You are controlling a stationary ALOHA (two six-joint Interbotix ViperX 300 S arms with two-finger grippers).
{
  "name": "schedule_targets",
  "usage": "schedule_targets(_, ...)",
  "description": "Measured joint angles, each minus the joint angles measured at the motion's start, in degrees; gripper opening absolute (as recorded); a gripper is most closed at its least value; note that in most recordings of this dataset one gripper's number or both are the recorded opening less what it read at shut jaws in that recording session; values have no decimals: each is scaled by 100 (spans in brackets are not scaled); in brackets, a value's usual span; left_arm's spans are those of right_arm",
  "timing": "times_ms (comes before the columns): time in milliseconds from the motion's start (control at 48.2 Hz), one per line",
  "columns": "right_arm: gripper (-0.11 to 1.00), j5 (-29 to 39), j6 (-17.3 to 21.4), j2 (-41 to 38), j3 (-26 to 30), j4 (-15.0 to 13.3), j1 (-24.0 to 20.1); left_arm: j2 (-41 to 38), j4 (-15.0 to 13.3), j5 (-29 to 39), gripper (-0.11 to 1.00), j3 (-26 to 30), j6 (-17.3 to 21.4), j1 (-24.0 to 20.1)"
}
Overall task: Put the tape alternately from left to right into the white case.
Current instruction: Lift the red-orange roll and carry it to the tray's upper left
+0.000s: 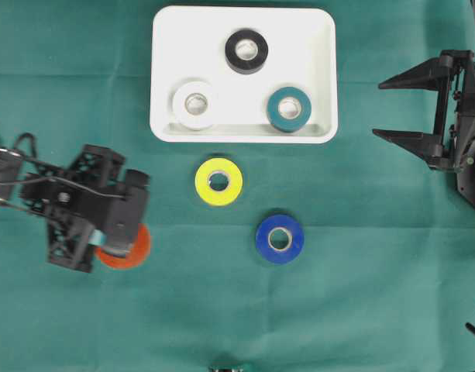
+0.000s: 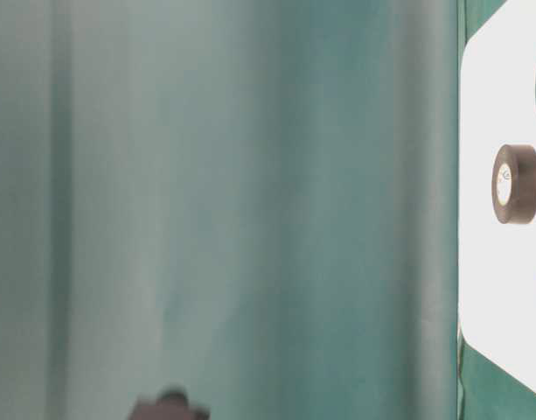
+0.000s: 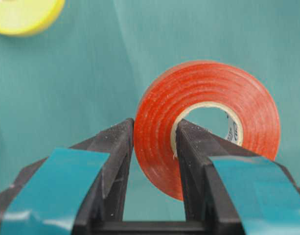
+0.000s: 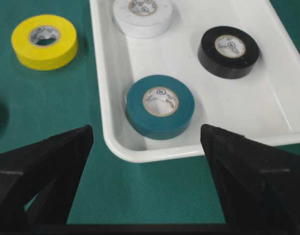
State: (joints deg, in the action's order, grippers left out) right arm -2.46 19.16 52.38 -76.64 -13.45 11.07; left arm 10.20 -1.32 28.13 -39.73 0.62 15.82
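Note:
My left gripper (image 1: 122,239) (image 3: 154,131) is shut on the red-orange tape (image 1: 135,253) (image 3: 213,83): one finger is inside the core, the other against the outer wall, low at the left. The white case (image 1: 299,46) (image 4: 267,98) at the top middle holds the black roll (image 1: 246,51) (image 4: 228,51), the white roll (image 1: 195,105) (image 4: 142,17) and the teal roll (image 1: 289,109) (image 4: 160,106). On the cloth below the case lie the yellow roll (image 1: 218,181) (image 4: 43,41) and the blue roll (image 1: 280,239). My right gripper (image 1: 380,108) (image 4: 146,132) stands open and empty, right of the case.
A green cloth (image 1: 376,294) covers the table. The table-level view catches blurred cloth, an edge of the case (image 2: 482,105) and the black roll (image 2: 515,184). The yellow roll (image 3: 22,17) shows at the top left of the left wrist view.

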Motion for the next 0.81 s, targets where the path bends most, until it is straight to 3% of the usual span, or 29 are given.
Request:
schedule_targets(166, 64, 0, 0, 0, 0, 9, 0, -466, 0, 0, 24, 404, 202, -141)
schedule_targets(436, 64, 9, 0, -9, 0, 9, 0, -686, 0, -9, 24, 826, 220, -545)
schedule_targets(643, 64, 9, 0, -9, 0, 0, 0, -686, 9, -9, 24, 861, 290, -1362)
schedule_targets(809, 64, 9, 0, 0, 0, 0, 0, -721, 9, -9, 24, 958, 598, -2083)
